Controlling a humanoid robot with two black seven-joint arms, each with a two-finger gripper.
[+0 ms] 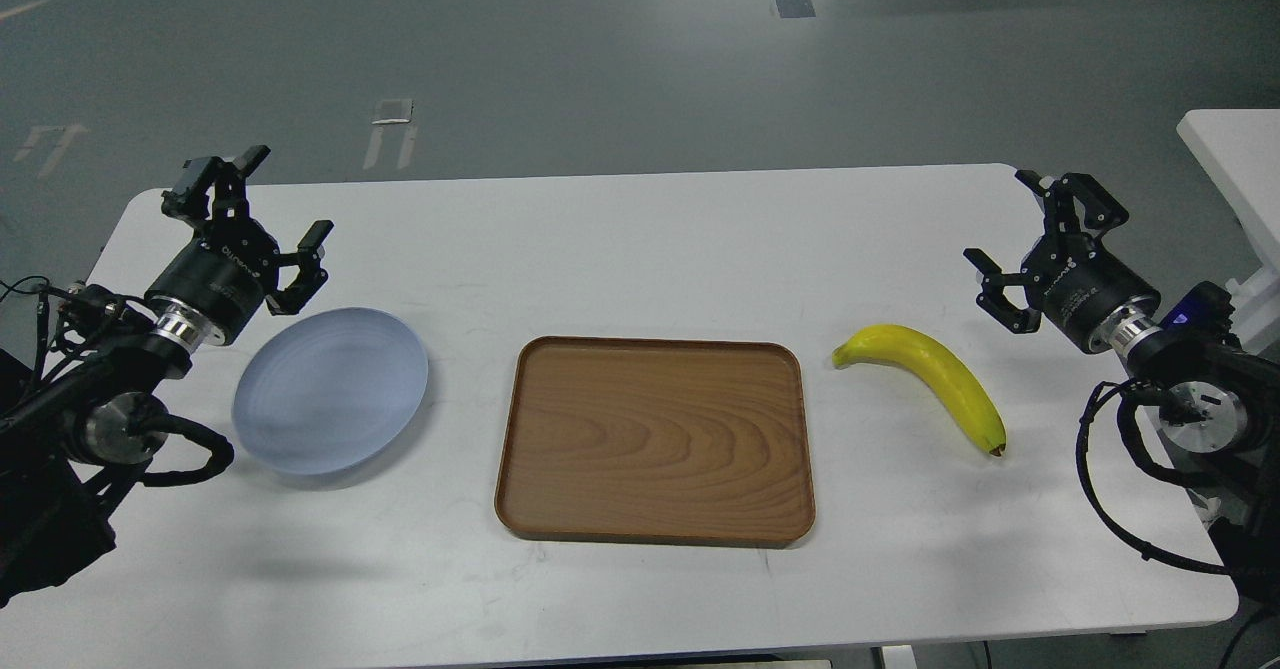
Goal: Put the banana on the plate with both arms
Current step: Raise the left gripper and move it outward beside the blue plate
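Here, both pincers, left (272, 201) and right (1010, 235), gape empty; right should straddle the banana (935, 379) mid-length near the worktop's (640, 239) right edge.

Two black, matte, multi-jointed robot arms. Left two-finger black gripper (285, 199): cylindrical body with white lettering, silver knurled wrist ring just behind it, looped black cables at the elbow. Right two-finger black gripper (1005, 224): same build, silver wrist ring, blue light behind, black cable loop below.

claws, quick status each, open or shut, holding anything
Left claw: open, empty, above the table behind the plate.
Right claw: open, empty, beyond the banana.
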